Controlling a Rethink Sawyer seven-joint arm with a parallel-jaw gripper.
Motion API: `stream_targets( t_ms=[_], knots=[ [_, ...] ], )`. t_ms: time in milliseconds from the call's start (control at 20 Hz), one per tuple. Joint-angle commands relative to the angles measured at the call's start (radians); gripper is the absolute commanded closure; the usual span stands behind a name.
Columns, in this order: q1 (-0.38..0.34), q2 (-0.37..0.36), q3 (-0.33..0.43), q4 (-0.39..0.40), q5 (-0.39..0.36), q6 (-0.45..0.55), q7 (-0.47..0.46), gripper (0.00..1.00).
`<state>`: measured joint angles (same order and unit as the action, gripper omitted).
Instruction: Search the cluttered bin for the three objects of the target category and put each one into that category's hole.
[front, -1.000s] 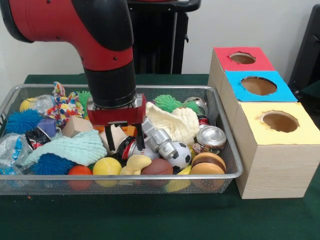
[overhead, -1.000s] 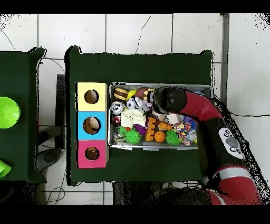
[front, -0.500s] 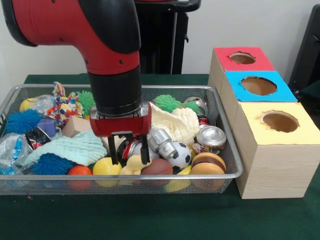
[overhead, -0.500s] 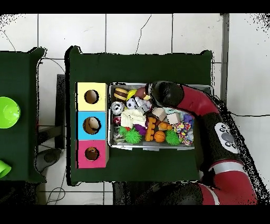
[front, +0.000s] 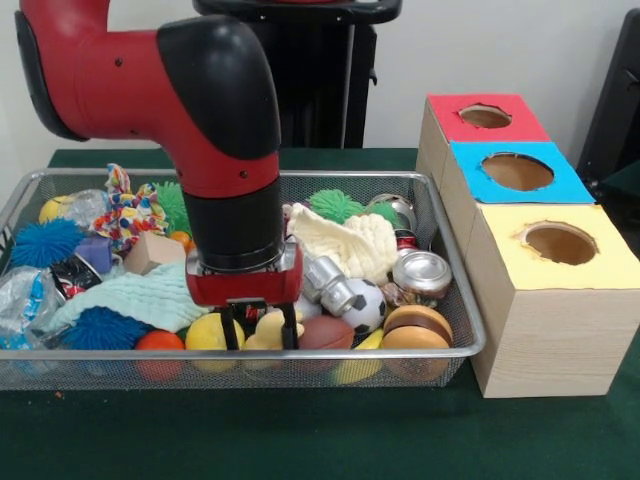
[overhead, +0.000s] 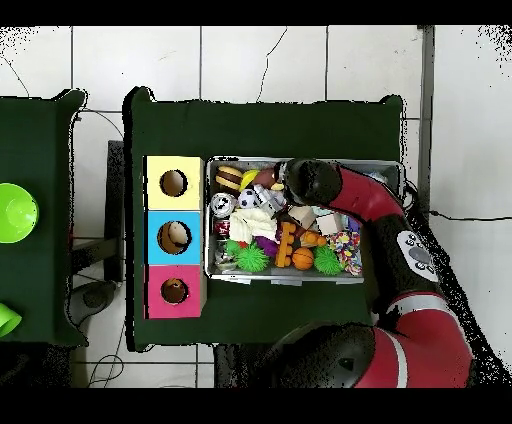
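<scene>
The silver wire-mesh bin (front: 300, 352) is full of toys; it also shows in the overhead view (overhead: 290, 281). My gripper (front: 260, 336) is low at the bin's front edge, open, with a finger (front: 290, 334) on each side of the pale yellow curved toy (front: 270, 325). It is not closed on the toy. The orange tiger-striped toy (overhead: 286, 240) lies mid-bin in the overhead view and is hidden behind the arm in the front view. I cannot pick out a third toy of this kind. In the overhead view the arm (overhead: 350, 195) covers the gripper.
Three wooden boxes stand beside the bin, with a red-top hole (front: 485, 116), a blue-top hole (front: 517, 171) and a yellow-top hole (front: 560, 243). Around the gripper lie a yellow ball (front: 208, 333), a brown football (front: 325, 332), a soccer ball (front: 362, 305), a can (front: 422, 272) and a mint cloth (front: 150, 295).
The gripper has moved toward the bin's front edge and come down. Its fingers now straddle the pale yellow curved toy, where before they hung above the middle clutter.
</scene>
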<state>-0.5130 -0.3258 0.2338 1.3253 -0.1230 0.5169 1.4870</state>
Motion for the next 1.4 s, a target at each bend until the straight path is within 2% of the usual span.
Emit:
stream_targets(
  t_ms=[50,250,550,650,700,1100,1400],
  knots=[
    [0.032,0.135,-0.038,-0.044,0.075,0.299,0.172,0.00],
    [0.042,0.138,-0.050,-0.063,0.095,0.359,0.168,0.00],
    [0.035,0.156,-0.038,-0.071,0.108,0.328,0.135,0.00],
    [0.035,0.159,-0.041,-0.066,0.123,0.337,0.155,0.00],
    [0.035,0.161,-0.043,-0.064,0.131,0.342,0.164,1.00],
    [0.060,0.150,-0.082,-0.064,0.152,0.411,0.181,1.00],
    [0.106,0.115,-0.145,-0.101,0.129,0.650,0.168,1.00]
  ],
)
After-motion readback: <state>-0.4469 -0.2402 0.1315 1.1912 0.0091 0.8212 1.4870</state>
